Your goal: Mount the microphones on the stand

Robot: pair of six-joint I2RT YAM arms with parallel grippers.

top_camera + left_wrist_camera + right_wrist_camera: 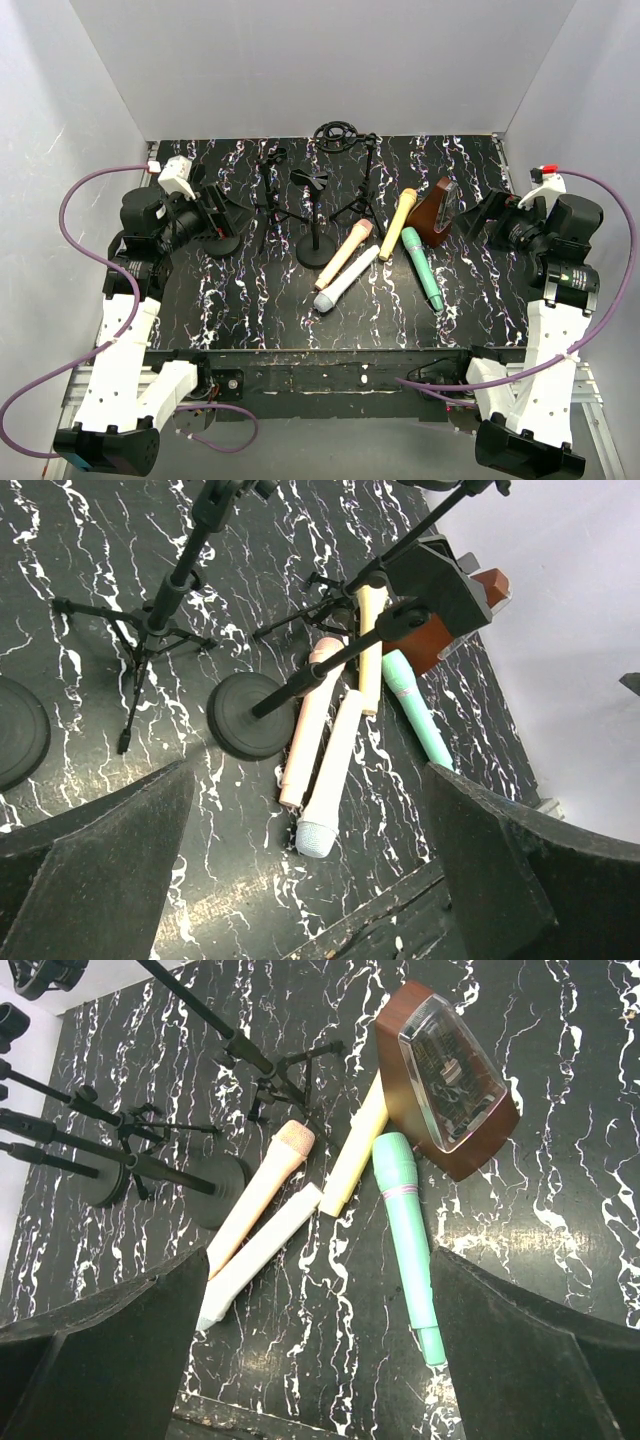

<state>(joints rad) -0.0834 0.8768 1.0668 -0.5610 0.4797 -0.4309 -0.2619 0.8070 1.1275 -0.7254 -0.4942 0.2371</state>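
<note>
Four microphones lie loose on the black marbled table, right of centre: mint green [422, 268], peach-pink [344, 253], white [346, 279] and yellow [397, 224]. A round-base stand [316, 230] with a clip on top stands just left of them. My left gripper [215, 212] is open and empty at the far left, well away from them. In its wrist view [310, 880] the white microphone [330, 775] lies ahead. My right gripper [482, 222] is open and empty at the right. Its wrist view [320, 1350] shows the green microphone [405, 1230] nearest.
A brown wedge-shaped object [437, 212] stands beside the yellow microphone's head. Two tripod stands [270, 195] [362, 190] and a ring mount [337, 135] stand at the back. Another round base [218, 245] sits by my left gripper. White walls enclose three sides.
</note>
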